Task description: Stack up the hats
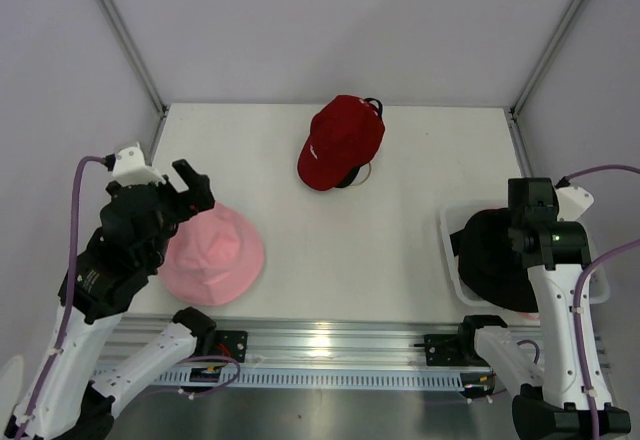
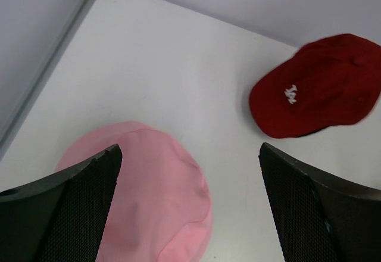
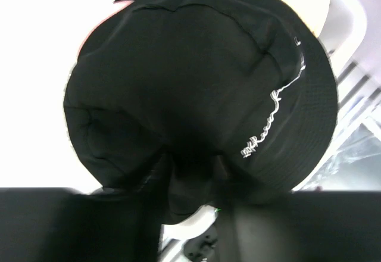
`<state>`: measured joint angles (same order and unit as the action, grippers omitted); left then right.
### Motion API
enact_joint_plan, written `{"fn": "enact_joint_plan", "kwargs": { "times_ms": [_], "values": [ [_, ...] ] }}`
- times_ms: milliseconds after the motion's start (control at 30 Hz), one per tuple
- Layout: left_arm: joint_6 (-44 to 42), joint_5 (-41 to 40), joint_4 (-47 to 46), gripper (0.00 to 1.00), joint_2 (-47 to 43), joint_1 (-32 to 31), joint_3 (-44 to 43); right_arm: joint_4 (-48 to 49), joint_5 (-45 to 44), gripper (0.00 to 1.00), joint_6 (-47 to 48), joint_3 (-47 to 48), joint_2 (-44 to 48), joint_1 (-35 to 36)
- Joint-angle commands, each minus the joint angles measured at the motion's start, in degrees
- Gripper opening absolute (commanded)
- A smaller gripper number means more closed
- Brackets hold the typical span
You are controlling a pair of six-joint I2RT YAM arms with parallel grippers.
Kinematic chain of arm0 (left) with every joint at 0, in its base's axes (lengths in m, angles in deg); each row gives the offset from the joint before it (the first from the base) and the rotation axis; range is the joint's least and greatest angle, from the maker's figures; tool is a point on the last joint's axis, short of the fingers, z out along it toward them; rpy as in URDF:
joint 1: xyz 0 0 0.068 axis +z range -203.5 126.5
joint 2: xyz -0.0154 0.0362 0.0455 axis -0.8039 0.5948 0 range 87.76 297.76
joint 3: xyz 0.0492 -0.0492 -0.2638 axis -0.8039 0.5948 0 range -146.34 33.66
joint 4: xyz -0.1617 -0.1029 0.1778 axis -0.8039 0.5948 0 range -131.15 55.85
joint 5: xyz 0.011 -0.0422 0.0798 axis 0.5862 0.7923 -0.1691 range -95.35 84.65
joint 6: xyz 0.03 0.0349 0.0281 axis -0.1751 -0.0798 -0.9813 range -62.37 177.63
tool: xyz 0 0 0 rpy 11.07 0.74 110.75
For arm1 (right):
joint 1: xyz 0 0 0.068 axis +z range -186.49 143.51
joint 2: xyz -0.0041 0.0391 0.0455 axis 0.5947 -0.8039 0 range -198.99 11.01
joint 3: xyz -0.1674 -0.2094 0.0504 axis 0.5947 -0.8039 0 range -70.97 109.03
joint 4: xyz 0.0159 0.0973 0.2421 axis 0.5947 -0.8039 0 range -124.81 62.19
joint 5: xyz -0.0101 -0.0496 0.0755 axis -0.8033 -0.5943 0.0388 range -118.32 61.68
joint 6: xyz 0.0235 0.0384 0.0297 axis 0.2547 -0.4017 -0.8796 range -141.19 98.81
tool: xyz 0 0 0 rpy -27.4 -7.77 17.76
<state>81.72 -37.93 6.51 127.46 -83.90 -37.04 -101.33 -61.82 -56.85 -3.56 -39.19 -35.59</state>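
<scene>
The right gripper [image 3: 193,184] is pinching a fold of the black bucket hat [image 3: 196,77], its jaws partly closed on the fabric. On the table [image 1: 400,190], the white mesh basket [image 1: 449,218] is sitting at the right front, holding that hat. The pink bucket hat [image 1: 212,252] is lying at the left front, with the left gripper [image 2: 189,149] hovering over it, jaws spread wide and gripping nothing. The red cap [image 1: 340,140] is resting near the back edge, overlapping something dark beneath.
</scene>
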Motion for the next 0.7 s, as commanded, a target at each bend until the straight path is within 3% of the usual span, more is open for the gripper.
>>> {"fn": "enact_joint_plan", "kwargs": {
  "times_ms": [0, 33, 133, 300, 400, 467, 567, 667],
  "values": [
    [5.5, -5.7, 5.4, 1.0, 0.6, 3.7, -0.8, 2.4, -0.8, 0.16, -1.3, -1.2, 1.1, -0.2],
    [5.7, -5.7, 6.0, 1.0, 0.4, 5.5, -0.8, 3.5, -0.1, 0.0, -1.1, -1.5, 0.9, -0.2],
    [7.2, -6.3, 9.2, 0.99, 0.4, 10.4, -2.3, 4.7, 2.8, 0.0, 1.6, 0.2, 0.0, -0.2],
    [11.0, -5.2, 13.7, 0.99, 0.5, 19.2, -4.2, 9.6, 14.3, 0.0, 9.0, 14.2, -0.1, 0.0],
    [11.9, -0.7, 14.2, 0.99, 0.5, 24.5, -2.8, 14.5, 25.9, 0.0, 13.5, 22.8, -1.1, 0.0],
    [12.1, 3.3, 13.1, 1.0, 0.4, 25.8, -2.0, 19.3, 38.5, 0.0, 14.9, 25.3, -2.6, 0.1],
    [9.5, 5.5, 11.7, 0.99, 0.5, 26.6, -2.0, 29.1, 55.8, 0.0, 10.7, 26.0, -5.3, 1.9],
    [7.4, 2.4, 11.8, 0.99, 0.7, 26.7, -4.3, 39.7, 59.1, 0.0, 7.4, 23.3, -8.1, 9.2]
  ]
}}
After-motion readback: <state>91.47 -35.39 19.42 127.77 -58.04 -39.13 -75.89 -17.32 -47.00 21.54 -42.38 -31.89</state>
